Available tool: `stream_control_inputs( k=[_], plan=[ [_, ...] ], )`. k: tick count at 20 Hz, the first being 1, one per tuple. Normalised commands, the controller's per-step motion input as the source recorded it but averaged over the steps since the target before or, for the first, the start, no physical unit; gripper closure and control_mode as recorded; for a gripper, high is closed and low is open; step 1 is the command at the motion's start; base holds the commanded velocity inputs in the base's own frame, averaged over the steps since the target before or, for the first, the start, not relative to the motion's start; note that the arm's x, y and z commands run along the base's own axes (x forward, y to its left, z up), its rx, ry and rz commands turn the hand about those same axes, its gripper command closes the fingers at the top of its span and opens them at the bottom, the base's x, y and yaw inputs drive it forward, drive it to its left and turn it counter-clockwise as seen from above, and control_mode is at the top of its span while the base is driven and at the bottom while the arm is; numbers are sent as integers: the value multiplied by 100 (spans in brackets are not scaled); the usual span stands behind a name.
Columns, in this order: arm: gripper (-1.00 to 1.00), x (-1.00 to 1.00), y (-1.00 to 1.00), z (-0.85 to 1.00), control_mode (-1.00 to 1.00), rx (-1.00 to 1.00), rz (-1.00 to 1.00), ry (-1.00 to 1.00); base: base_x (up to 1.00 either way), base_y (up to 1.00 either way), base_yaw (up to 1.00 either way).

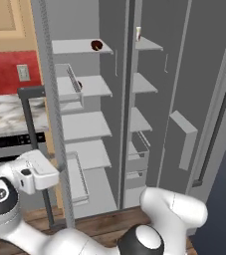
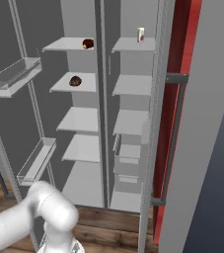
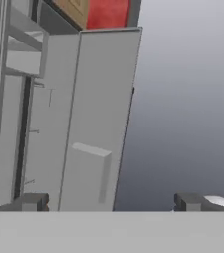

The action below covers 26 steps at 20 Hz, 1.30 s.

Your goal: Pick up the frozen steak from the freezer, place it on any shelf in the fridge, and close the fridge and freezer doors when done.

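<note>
The steak is lying on the top shelf of the fridge, towards the shelf's right front corner. It is showing as a small, flattish, dark red-brown lump with a paler rim. One shelf lower, a round brown ball is sitting. In the freezer, a small pale bottle is standing upright on the top shelf. The fridge door and the freezer door are both standing wide open. In the hand view the gripper is facing the freezer door's inner side, its jaws spread wide and holding nothing.
</note>
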Motion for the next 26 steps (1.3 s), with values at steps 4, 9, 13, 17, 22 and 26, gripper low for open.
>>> stream_control_inputs(
  k=[4,9,13,17,22,26],
  plan=[
    [-100,47,0,-3,-100,0,7,-19,0,0,0],
    [-100,34,20,-13,-100,0,19,-11,0,0,0],
    [-100,6,27,-4,-100,-1,23,-9,0,0,0],
    [-100,1,27,0,-100,0,22,-3,0,0,0],
    [-100,25,12,0,-100,0,18,0,0,0,0],
    [-100,41,40,-13,-100,0,9,0,0,0,0]
  ],
)
